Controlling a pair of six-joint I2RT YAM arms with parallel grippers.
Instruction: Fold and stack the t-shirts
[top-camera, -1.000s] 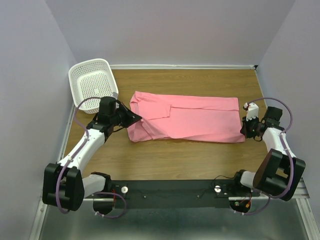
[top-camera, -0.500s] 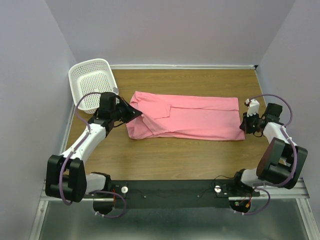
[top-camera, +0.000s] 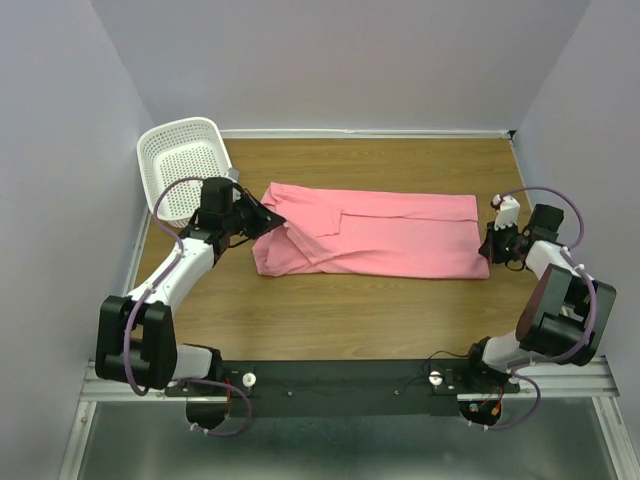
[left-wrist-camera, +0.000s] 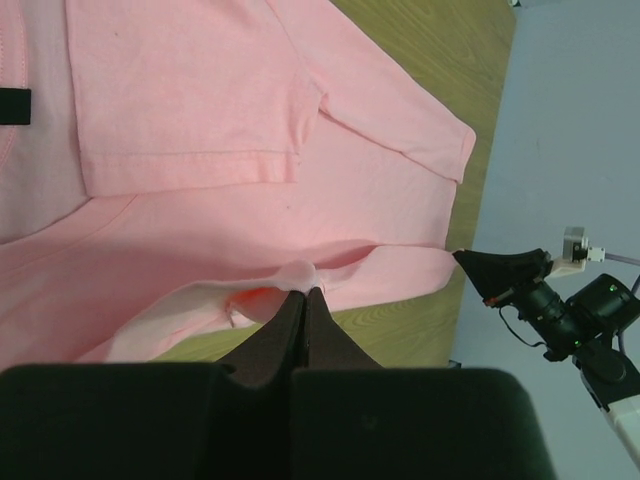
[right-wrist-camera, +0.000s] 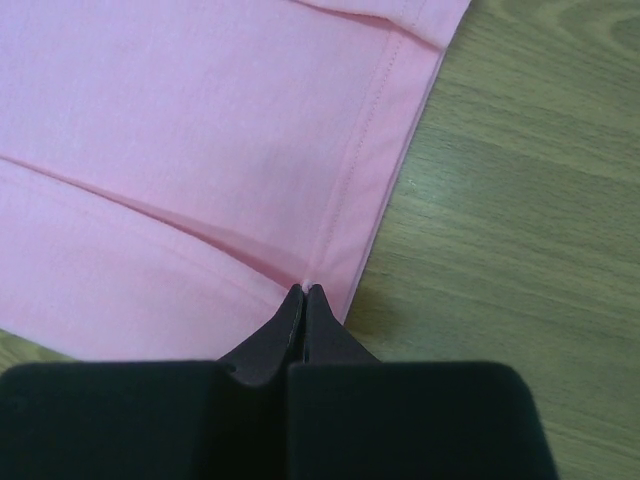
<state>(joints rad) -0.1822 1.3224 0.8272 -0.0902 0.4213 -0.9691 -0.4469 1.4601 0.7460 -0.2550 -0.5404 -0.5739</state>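
Looking at the t-shirt (top-camera: 380, 235) first, we see one plain pink garment of soft cloth with no print. It is folded into a long band across the middle of the tabletop (top-camera: 350, 320), its length running from 9 o'clock to 3 o'clock in the overhead view. A short sleeve lies flat on top of the band, a little toward the 9 o'clock side of its middle, with its stitched cuff edge showing clearly in the left wrist view. The 3 o'clock end is square and neat, with a line of hem stitching along the edge. The 9 o'clock end is rumpled, and its near edge is drawn up into a loose fold off the wood.

We find the left gripper (left-wrist-camera: 303, 300) at that rumpled end, its jaws closed on a small pinch of pink cloth bunched at the tips. The right gripper (right-wrist-camera: 305, 290) sits at the 4 o'clock corner of the band, jaws closed tight on the hem edge where a soft crease runs into it.

Beyond the shirt, a white perforated basket (top-camera: 185, 165) stands at the tabletop's 10 o'clock corner, close behind the left arm and apart from the cloth.
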